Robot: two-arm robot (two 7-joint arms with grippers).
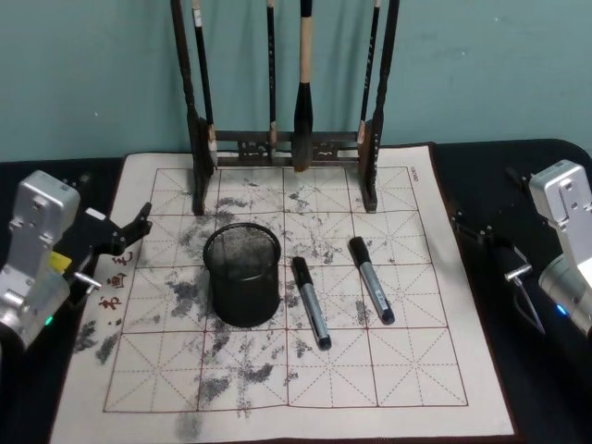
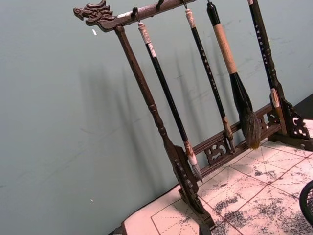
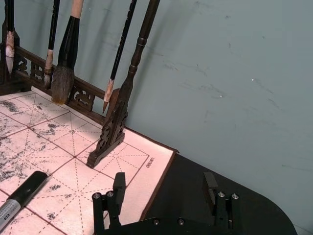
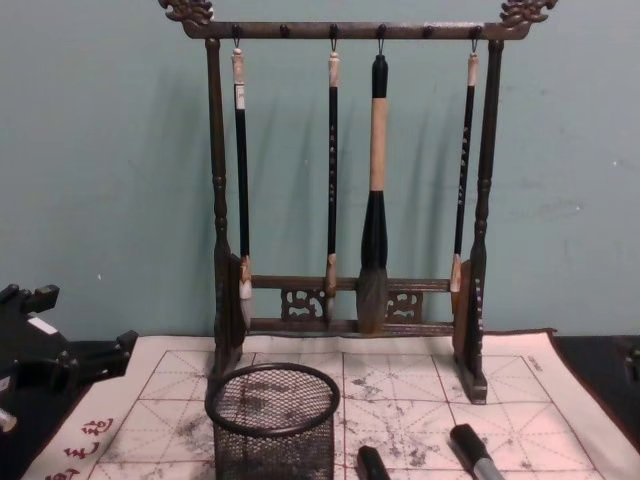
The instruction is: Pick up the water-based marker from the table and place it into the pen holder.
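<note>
The pen holder [image 1: 242, 276], a round black wire-mesh cup, stands on the ink-stained grid mat; it also shows in the chest view [image 4: 272, 420]. Two grey markers with black caps lie to its right. One marker [image 1: 312, 302] is close beside the cup, the other marker [image 1: 371, 278] a little farther right [image 3: 19, 198]. My left gripper [image 1: 114, 197] rests open at the mat's left edge [image 4: 80, 320], well away from them. At the mat's right edge, over the black table, my right gripper [image 3: 164, 188] is open and holds nothing [image 1: 483, 196].
A tall dark wooden brush rack [image 1: 287, 148] with several hanging brushes stands at the back of the mat [image 1: 277, 388], against a teal wall. The mat's front half has free room. Black tabletop [image 1: 546, 388] borders the mat on both sides.
</note>
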